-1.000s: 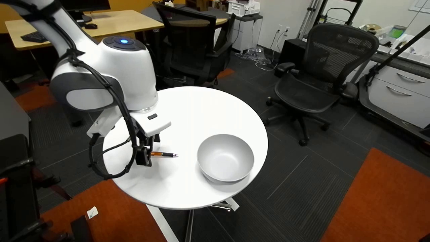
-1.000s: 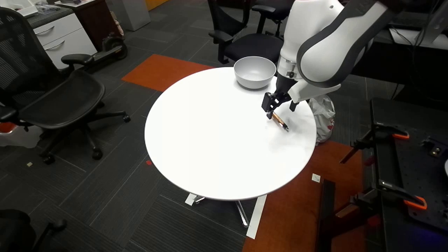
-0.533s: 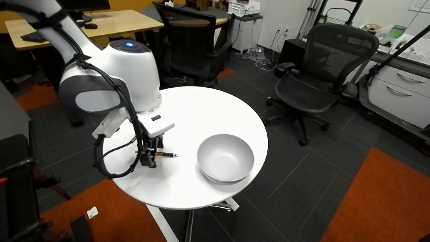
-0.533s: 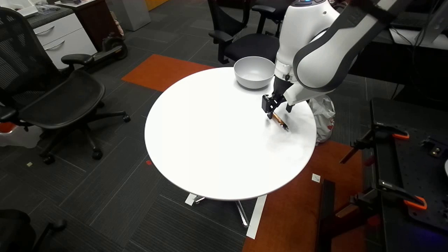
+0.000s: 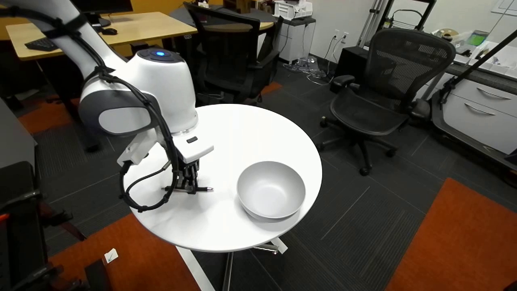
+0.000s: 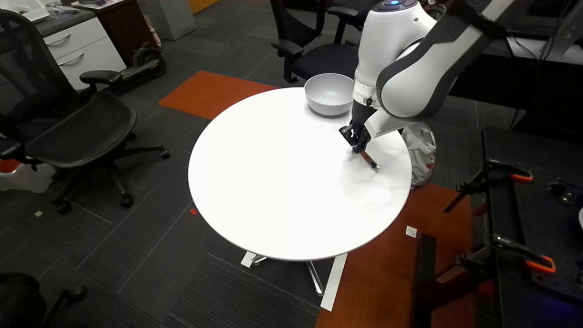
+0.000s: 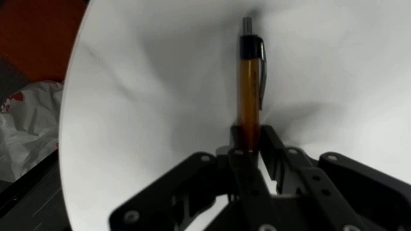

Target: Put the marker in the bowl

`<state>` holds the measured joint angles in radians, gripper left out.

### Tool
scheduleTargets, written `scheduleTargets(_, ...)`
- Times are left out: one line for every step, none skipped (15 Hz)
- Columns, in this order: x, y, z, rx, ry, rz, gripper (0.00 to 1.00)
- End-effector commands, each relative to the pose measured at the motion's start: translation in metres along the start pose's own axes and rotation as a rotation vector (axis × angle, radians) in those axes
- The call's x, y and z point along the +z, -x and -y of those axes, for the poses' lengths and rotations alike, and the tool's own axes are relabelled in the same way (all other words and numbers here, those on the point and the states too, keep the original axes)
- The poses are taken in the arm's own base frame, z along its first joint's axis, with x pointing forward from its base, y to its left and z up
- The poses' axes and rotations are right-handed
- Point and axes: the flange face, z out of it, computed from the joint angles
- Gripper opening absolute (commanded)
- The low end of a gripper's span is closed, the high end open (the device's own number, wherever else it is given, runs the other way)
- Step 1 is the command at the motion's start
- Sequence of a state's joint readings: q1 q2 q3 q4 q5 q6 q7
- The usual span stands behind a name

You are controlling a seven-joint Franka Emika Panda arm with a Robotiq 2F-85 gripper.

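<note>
Gripper (image 7: 249, 139) grasps the orange-brown marker (image 7: 249, 86); in an exterior view, the grey bowl (image 5: 271, 192) sits at the gripper's three o'clock on the white table (image 5: 252, 133).

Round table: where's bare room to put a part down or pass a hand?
Biggest patch, in an exterior view: the stretch of table picture-left of the marker and bowl, out to the left and near rims. Smaller: the gap between marker and bowl, probably the carry path. Crowded: around the marker, jaws closed on it, arm above.
</note>
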<state>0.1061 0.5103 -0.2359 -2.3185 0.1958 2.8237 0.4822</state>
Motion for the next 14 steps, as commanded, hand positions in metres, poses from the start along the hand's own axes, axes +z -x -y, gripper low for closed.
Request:
scheduleTargets(-0.003, 0.001, 0.004, 0.004, 0.015, -0.027, 0.0)
scheduleTargets(-0.009, 0.003, 0.004, -0.005, 0.014, -0.042, 0.04)
scheduleTargets(-0.017, 0.004, 0.004, -0.019, 0.015, -0.057, 0.04)
scheduleTargets(-0.028, 0.004, 0.002, -0.021, 0.012, -0.085, 0.04)
scheduleTargets(-0.037, 0.004, 0.002, -0.026, 0.009, -0.111, 0.04)
scheduleTargets(-0.048, 0.003, 0.001, -0.029, 0.002, -0.145, 0.04)
scheduleTargets(-0.061, 0.003, -0.001, -0.036, -0.008, -0.177, 0.04)
scheduleTargets(-0.073, 0.002, -0.002, -0.04, -0.012, -0.208, 0.04)
scheduleTargets(-0.084, 0.001, -0.003, -0.045, -0.017, -0.238, 0.04)
scheduleTargets(-0.095, -0.002, -0.004, -0.045, -0.016, -0.265, 0.04)
scheduleTargets(-0.106, -0.007, -0.007, -0.043, -0.013, -0.288, 0.04)
scheduleTargets(-0.117, -0.013, -0.008, -0.042, -0.012, -0.312, 0.04)
scheduleTargets(-0.129, -0.02, -0.009, -0.048, -0.014, -0.347, 0.04)
scheduleTargets(-0.14, -0.025, -0.009, -0.045, -0.015, -0.366, 0.04)
